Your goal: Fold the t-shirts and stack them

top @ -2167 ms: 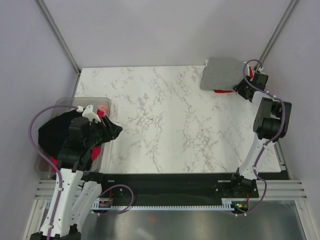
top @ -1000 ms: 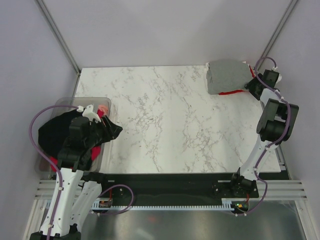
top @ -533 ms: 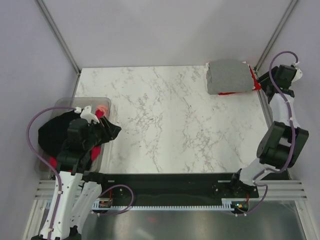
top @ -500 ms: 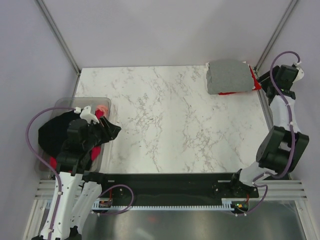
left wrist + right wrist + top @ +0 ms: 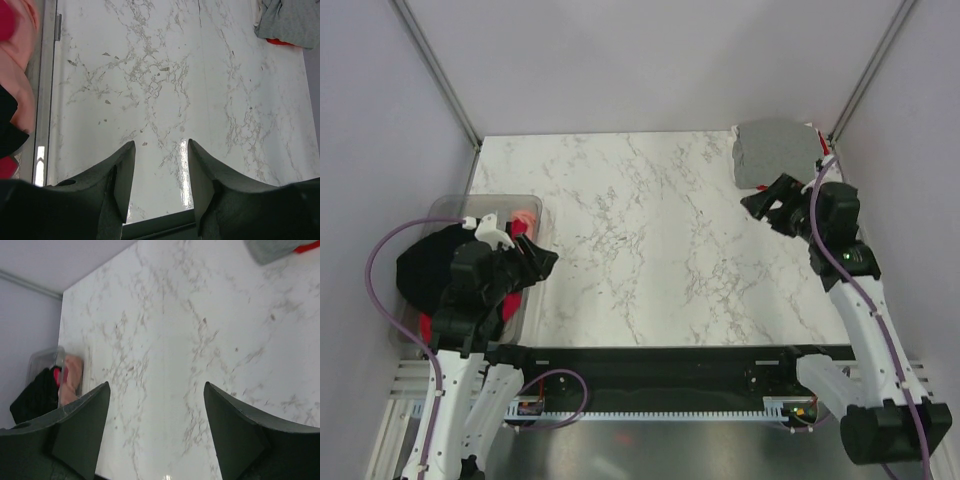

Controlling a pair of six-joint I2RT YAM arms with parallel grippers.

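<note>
A folded heather grey t-shirt [image 5: 775, 150] lies at the table's far right corner on top of a red t-shirt; the grey one [image 5: 292, 20] and a red edge [image 5: 280, 42] also show in the left wrist view. My right gripper [image 5: 767, 200] hovers just in front of this stack, open and empty, its jaws wide over bare marble [image 5: 156, 390]. At the left, black [image 5: 430, 265], pink [image 5: 527, 217] and red [image 5: 425, 322] t-shirts sit in the clear tub. My left gripper [image 5: 535, 258] is at the tub's right side, open with nothing between its fingers [image 5: 159, 150].
The clear plastic tub [image 5: 470, 203] stands at the table's left edge, its wall [image 5: 47, 100] close beside my left fingers. Marble table [image 5: 650, 240] spreads between the tub and the stack. Metal frame posts rise at both far corners.
My right arm swung away from the right side of the stack to in front of it, toward the table's middle, and its jaws widened. The left arm barely moved.
</note>
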